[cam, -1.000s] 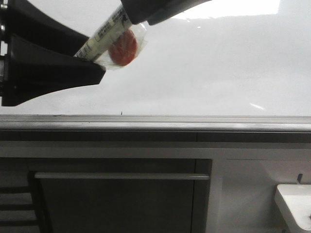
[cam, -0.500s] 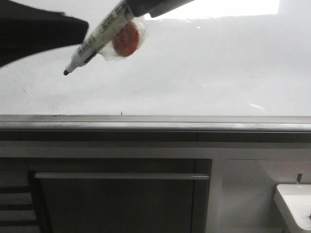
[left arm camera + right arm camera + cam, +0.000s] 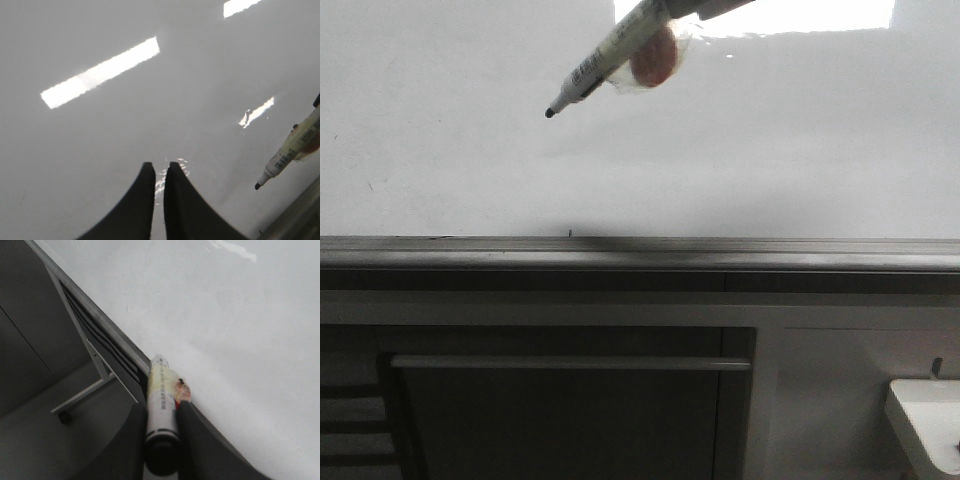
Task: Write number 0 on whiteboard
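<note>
No stroke is yet seen on the whiteboard; the marker, pinched in the right end effector, could skid if pressed obliquely, while the left end effector is nearly pressed together, empty.

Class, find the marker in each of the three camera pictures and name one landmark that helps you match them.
Front view: the marker slants down-left from the top edge, tip over the whiteboard.
Left wrist view: it enters at the right edge, tip pointing down-left.
Right wrist view: it sits between the right gripper fingers.
Shared landmark: the red disc taped to its barrel.
</note>
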Controlling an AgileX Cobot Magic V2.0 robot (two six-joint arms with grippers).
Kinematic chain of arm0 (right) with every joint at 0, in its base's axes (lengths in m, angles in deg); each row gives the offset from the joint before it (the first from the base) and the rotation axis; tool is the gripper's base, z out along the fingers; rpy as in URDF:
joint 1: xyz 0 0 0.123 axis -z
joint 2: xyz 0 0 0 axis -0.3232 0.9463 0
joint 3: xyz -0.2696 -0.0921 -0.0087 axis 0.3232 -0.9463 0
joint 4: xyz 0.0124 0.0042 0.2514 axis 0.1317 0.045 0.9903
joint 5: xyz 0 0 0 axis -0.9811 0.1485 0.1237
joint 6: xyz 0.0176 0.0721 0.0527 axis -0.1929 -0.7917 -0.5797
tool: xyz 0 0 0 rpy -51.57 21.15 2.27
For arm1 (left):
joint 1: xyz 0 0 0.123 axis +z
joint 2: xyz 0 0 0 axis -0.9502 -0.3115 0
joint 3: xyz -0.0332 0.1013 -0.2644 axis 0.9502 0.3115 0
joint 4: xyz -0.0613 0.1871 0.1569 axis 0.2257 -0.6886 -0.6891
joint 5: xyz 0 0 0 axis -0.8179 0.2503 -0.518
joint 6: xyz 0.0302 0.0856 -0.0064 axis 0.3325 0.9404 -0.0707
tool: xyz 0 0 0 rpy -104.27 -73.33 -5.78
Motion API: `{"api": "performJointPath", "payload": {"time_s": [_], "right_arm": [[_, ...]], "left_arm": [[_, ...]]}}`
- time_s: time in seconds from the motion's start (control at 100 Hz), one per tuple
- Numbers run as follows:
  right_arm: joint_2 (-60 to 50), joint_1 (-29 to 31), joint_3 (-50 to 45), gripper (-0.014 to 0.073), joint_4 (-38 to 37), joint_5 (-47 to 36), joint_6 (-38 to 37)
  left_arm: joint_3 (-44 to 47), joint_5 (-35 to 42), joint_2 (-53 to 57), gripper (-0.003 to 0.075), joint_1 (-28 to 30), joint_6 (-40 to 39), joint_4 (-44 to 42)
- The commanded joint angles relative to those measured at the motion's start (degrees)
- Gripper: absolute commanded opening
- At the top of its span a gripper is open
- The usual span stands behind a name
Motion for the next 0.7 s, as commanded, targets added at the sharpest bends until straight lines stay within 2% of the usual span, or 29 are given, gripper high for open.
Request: {"api": "performJointPath", "payload": {"time_s": [0.0,0.15,0.44,0.69], "right_arm": [[-0.32,0.47,1.65,-0.0067,0.54,-4.3,0.55],[1.18,0.47,1.65,-0.0067,5.95,-4.42,0.55],[2.02,0.47,1.65,-0.0066,4.26,-9.48,0.55],[6.28,0.47,1.99,-0.0066,4.26,-10.49,0.55]], "left_arm": [[-1.44,2.95,-0.41,-0.002,-0.24,-0.62,2.14],[-1.44,3.21,-1.98,-0.002,-0.24,-0.62,5.44],[-1.44,5.56,-5.3,-0.002,-0.1,-0.62,7.0],[-1.44,10.77,-8.03,-0.002,7.75,-0.62,14.5]]}}
